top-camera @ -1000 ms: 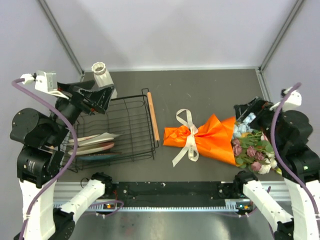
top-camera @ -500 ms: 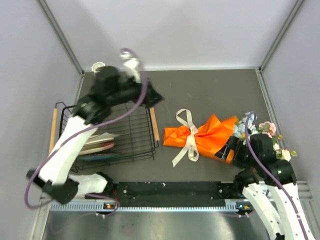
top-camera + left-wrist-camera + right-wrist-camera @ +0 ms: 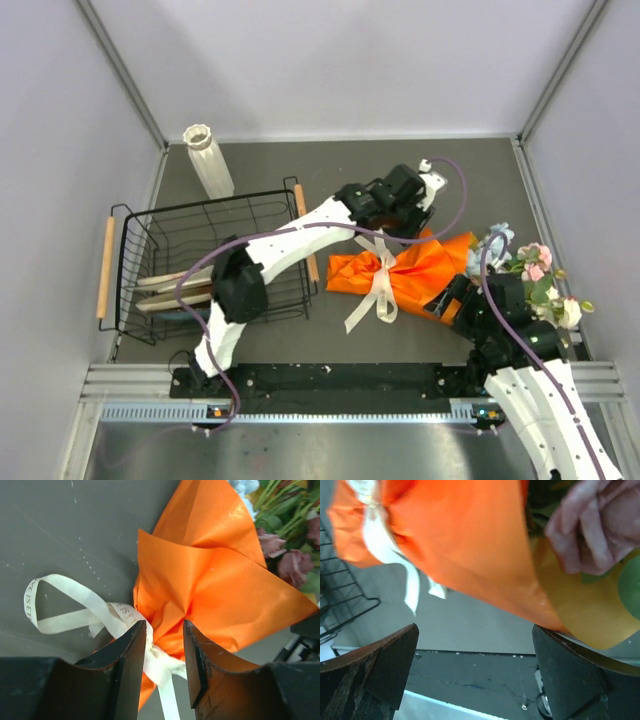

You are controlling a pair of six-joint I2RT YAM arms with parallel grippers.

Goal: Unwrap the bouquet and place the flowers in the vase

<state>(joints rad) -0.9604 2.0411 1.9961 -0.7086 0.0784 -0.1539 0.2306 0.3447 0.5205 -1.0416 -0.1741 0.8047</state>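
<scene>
I'd lower my left gripper (image 3: 164,625), jaws part-way apart and gripping nothing, onto a loose tail of the ribbon (image 3: 75,600) rather than the knot, then pull slowly. My right gripper (image 3: 475,630) is spread wide by the flower end, ready to steady it. I count one bouquet (image 3: 410,270) lying on the table beside one wire rack (image 3: 200,200), and one vase (image 3: 208,160) upright behind it.

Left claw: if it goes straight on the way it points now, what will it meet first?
Probably the cream ribbon knot on the bouquet's orange wrap; the left claw straddles it, depth unclear.
</scene>
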